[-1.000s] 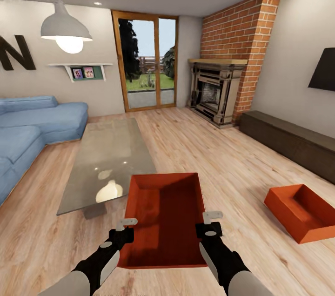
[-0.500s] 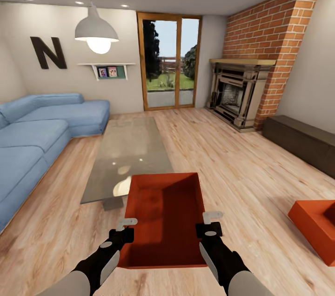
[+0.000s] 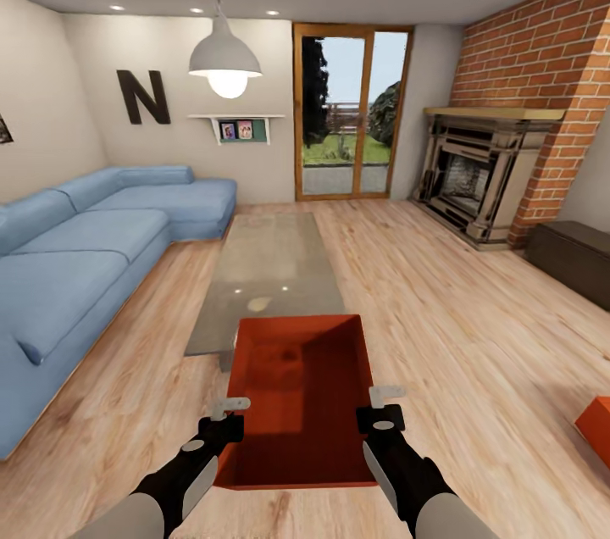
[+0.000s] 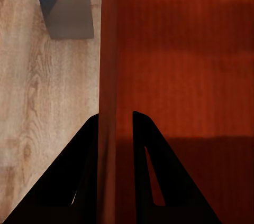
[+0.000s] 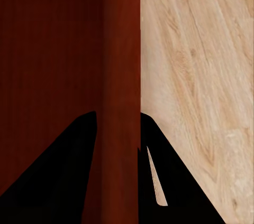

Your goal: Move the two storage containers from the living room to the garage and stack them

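I hold one orange-red storage container (image 3: 301,386) in front of me above the living room's wood-plank floor. My left gripper (image 3: 229,416) is shut on its left wall and my right gripper (image 3: 383,405) on its right wall. In the left wrist view the gripper (image 4: 115,115) has a finger on each side of the thin wall (image 4: 108,65). The right wrist view shows the same grip (image 5: 117,114) on the other wall (image 5: 121,49). A corner of the second storage container (image 3: 598,430) lies on the planks at the right edge of the head view.
A glass coffee table (image 3: 271,276) stands just beyond the held container. A blue sofa (image 3: 85,251) runs along the left, with a brick fireplace (image 3: 479,183) and a dark low cabinet (image 3: 576,255) at the right. A glass door (image 3: 352,124) is in the far wall, and open plank floor (image 3: 457,336) lies to the right.
The camera has turned left, so the room has shifted right in the picture and the second container has slid to the right edge. Both grippers keep the same hold on the container.
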Tool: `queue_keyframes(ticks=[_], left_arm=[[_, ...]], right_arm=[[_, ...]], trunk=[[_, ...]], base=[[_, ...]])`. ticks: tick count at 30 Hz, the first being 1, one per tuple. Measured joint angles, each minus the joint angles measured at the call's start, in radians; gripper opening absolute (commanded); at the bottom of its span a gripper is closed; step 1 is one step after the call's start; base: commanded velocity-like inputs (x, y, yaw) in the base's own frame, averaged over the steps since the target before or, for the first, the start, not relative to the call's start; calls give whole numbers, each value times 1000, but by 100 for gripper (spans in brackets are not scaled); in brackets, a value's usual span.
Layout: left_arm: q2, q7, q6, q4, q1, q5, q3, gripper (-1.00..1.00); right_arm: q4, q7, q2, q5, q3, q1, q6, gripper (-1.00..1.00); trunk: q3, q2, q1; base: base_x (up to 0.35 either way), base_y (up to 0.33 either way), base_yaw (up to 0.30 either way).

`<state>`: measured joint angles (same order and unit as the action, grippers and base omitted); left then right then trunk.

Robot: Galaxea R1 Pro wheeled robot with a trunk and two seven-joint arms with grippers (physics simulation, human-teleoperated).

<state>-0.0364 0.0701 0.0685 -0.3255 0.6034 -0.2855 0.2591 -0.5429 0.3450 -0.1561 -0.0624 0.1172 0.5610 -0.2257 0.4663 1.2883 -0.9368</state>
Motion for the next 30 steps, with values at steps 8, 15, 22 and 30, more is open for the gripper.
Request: queue_keyframes(ticks=[8,15,22,30], left_arm=[[0,0,0,0,0,0,0,-100],[0,0,0,-1,0,0,0,-100],[0,0,0,0,0,0,0,-100],[0,0,0,-1,0,0,-1,-100]], right_arm=[[0,0,0,0,0,0,0,-100],[0,0,0,0,0,0,0,-100],[0,0,0,0,0,0,0,-100],[0,-1,0,-2,0,0,0,-100]], trunk=[[0,0,0],[0,0,0],[0,0,0],[0,0,0]], base=[[0,0,277],[0,0,277],[0,0,277],[0,0,277]])
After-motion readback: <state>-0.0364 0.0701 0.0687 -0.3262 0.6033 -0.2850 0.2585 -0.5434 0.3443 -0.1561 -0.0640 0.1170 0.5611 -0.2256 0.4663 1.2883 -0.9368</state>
